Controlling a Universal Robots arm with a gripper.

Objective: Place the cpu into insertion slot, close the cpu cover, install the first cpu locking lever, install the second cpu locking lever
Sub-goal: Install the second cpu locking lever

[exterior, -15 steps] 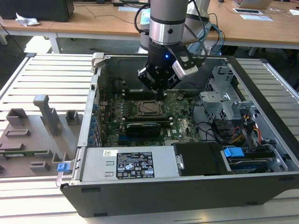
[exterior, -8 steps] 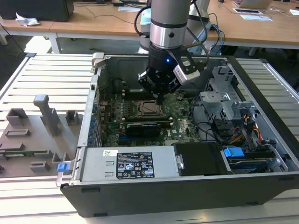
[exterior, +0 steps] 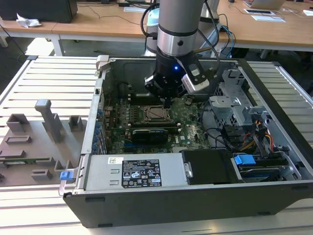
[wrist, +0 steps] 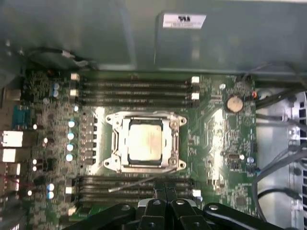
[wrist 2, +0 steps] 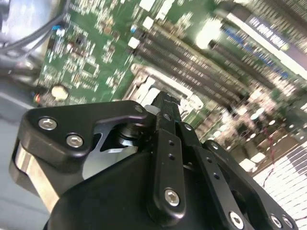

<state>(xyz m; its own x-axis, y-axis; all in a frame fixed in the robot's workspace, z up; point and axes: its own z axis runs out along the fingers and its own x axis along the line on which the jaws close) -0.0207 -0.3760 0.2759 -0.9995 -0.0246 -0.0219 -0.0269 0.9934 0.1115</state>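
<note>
The cpu [wrist: 144,141], a pale silvery square, lies in the socket on the green motherboard [wrist: 225,143]. The cpu cover [wrist: 115,143], a silvery frame, lies flat around it. A thin wire locking lever [wrist: 136,182] angles out loose along the socket's side nearest my fingers. My gripper [wrist: 165,190] is shut with nothing between its black fingers and hangs just beside that side of the socket. In the exterior view the gripper [exterior: 168,102] hovers close above the far edge of the cpu [exterior: 155,113]. The second wrist view has the gripper [wrist 2: 165,98] tip over the socket.
The open computer case holds a grey power supply [exterior: 137,171] at the front, a long black card [exterior: 154,133] before the socket, and a metal drive cage [exterior: 230,105] with cables on the exterior view's right. A grey fixture board [exterior: 39,132] lies on the exterior view's left.
</note>
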